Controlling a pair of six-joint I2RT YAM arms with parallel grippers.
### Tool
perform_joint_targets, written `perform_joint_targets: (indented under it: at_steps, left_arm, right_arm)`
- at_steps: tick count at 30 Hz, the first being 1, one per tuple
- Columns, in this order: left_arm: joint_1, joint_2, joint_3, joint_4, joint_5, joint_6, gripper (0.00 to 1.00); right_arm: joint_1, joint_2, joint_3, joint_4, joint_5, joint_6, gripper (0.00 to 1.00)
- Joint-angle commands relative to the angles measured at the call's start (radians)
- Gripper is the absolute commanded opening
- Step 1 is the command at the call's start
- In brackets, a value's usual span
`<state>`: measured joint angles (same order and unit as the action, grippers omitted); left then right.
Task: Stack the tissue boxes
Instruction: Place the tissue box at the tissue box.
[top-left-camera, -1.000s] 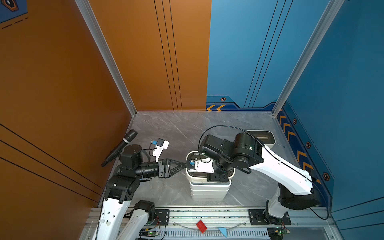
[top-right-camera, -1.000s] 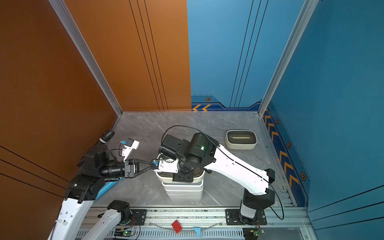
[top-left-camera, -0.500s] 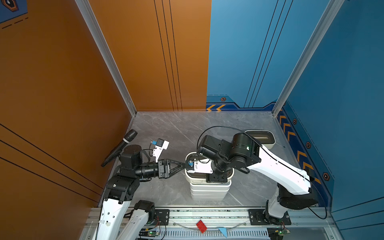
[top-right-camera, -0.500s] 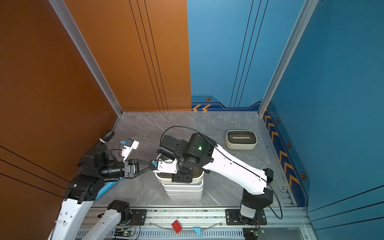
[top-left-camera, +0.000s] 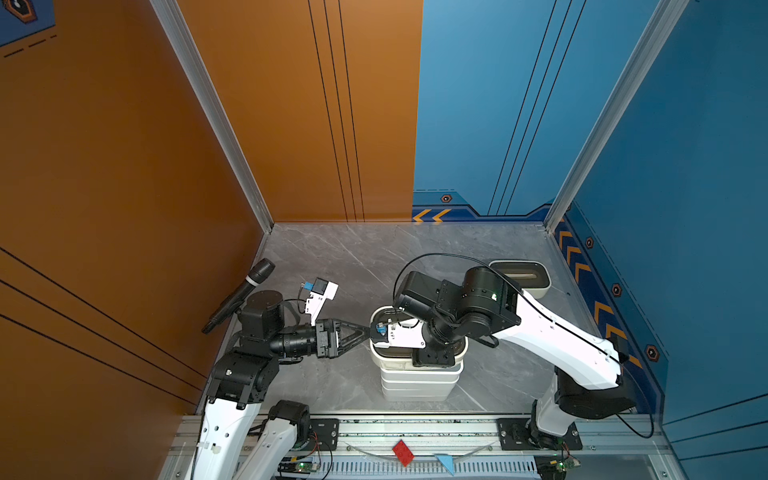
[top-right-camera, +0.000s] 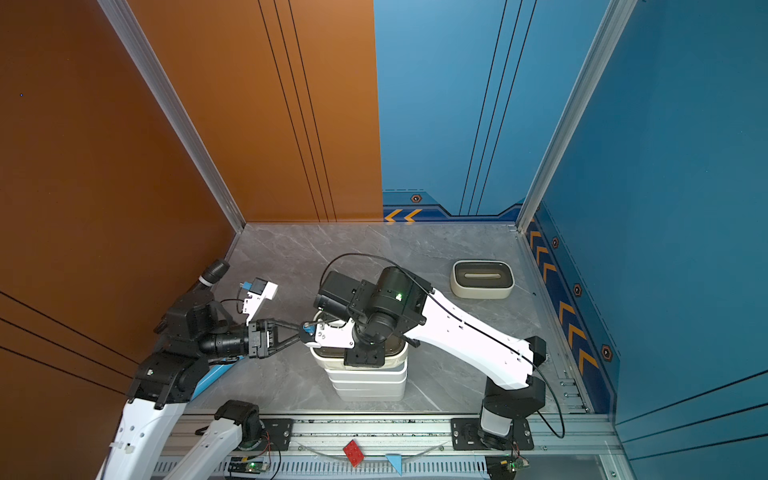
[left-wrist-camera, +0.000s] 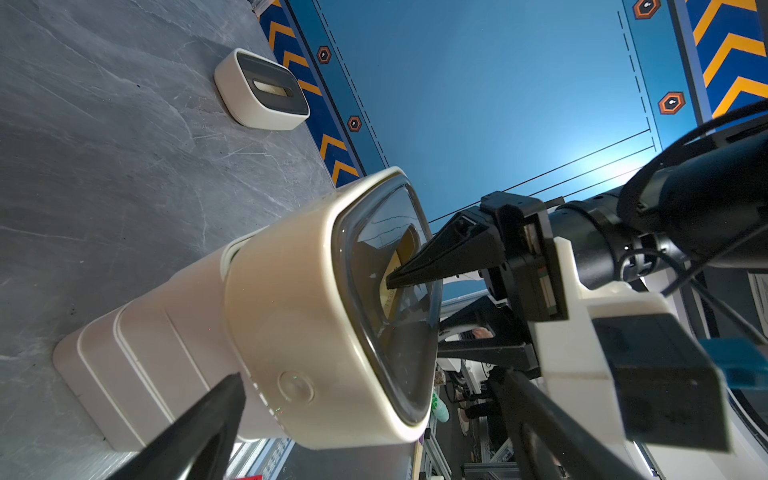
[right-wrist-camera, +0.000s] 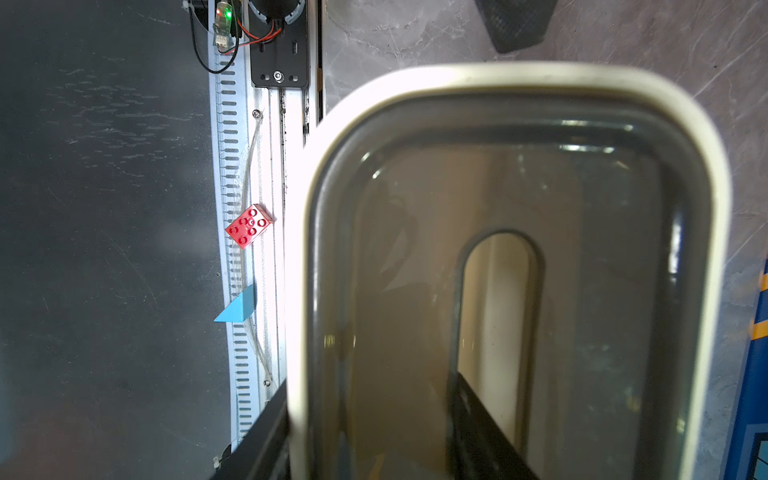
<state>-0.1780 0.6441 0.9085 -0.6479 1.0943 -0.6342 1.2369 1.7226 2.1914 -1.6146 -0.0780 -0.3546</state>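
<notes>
We see our right hand clamped on the top cream box, with one finger down its slot and one outside its wall. The box sits atop the stack of white boxes at the front of the counter. Our left hand is spread wide, its tips just beside that box. The second cream box lies well apart, near the right wall.

light: bright, even, overhead in both top views | shadows: soft, faint beside box stack | glare: cream box rim blown white in right wrist view; pale bloom on blue wall in left wrist view | focus: that rim blurred | edges: wrist views bowed
</notes>
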Motion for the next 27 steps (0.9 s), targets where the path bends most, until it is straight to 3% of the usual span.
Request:
perform_joint_targets:
  at_steps: [1,10,27]
  left_arm:
    - [-0.006,-0.003,-0.011,-0.002,0.018,0.025,0.98]
    - [-0.006,0.003,-0.016,-0.002,0.018,0.033,0.98]
    - [-0.011,0.008,-0.017,-0.002,0.007,0.034,0.98]
  right_arm:
    - [-0.002,-0.036,-0.012,-0.154,0.002,0.002,0.24]
    - [0.0,-0.043,-0.004,-0.157,0.011,0.017,0.26]
    - [0.007,-0.067,-0.004,-0.162,0.022,0.034,0.19]
